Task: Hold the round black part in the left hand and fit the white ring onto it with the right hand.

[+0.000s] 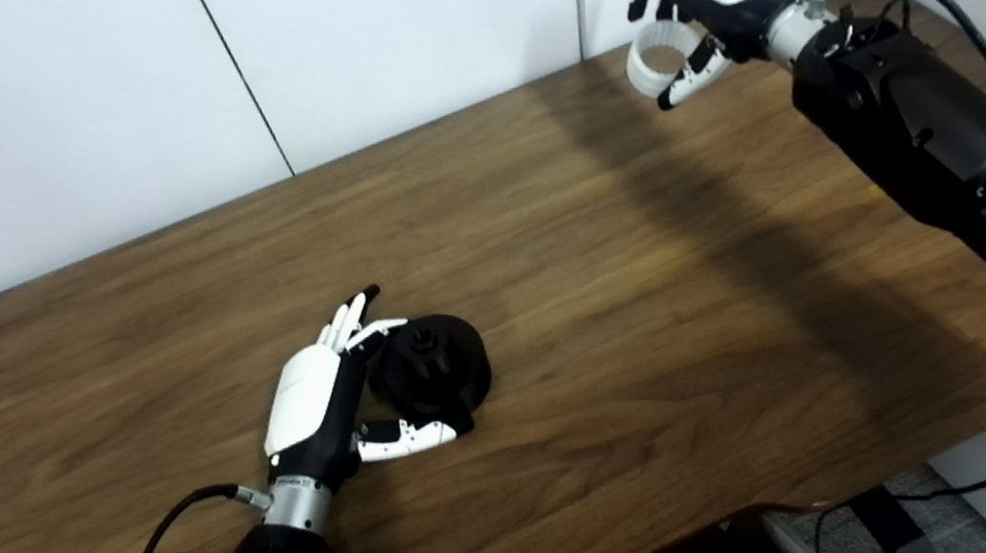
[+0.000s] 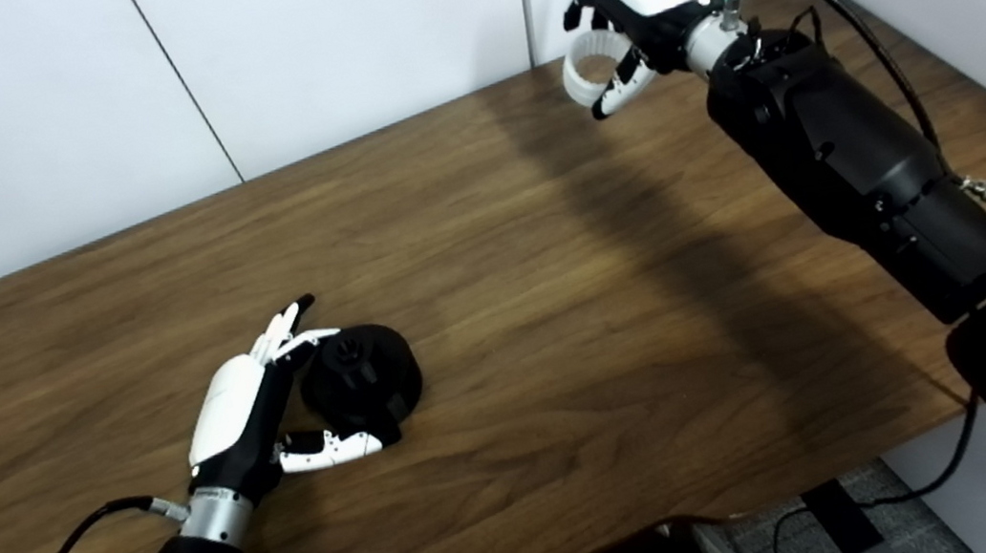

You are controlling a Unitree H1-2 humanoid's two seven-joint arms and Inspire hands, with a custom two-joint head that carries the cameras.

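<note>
The round black part [image 1: 433, 367] rests on the wooden table [image 1: 650, 293], left of centre. My left hand [image 1: 318, 407] lies open against its left side, fingers stretched past the back of the part and the thumb [image 1: 410, 439] curling along its front edge. Whether the fingers touch the part is unclear. At the far right corner my right hand [image 1: 706, 5] is raised above the table and part open, holding the white ring [image 1: 661, 65], which has a ribbed wall and faces left. The ring [image 2: 585, 71] is well apart from the black part [image 2: 362, 377].
White wall panels stand behind the table's far edge. A black cable [image 1: 946, 1] loops over the right forearm, and another [image 1: 155, 546] trails from the left wrist. The table's front edge [image 1: 776, 502] runs close by, with a dark object below it.
</note>
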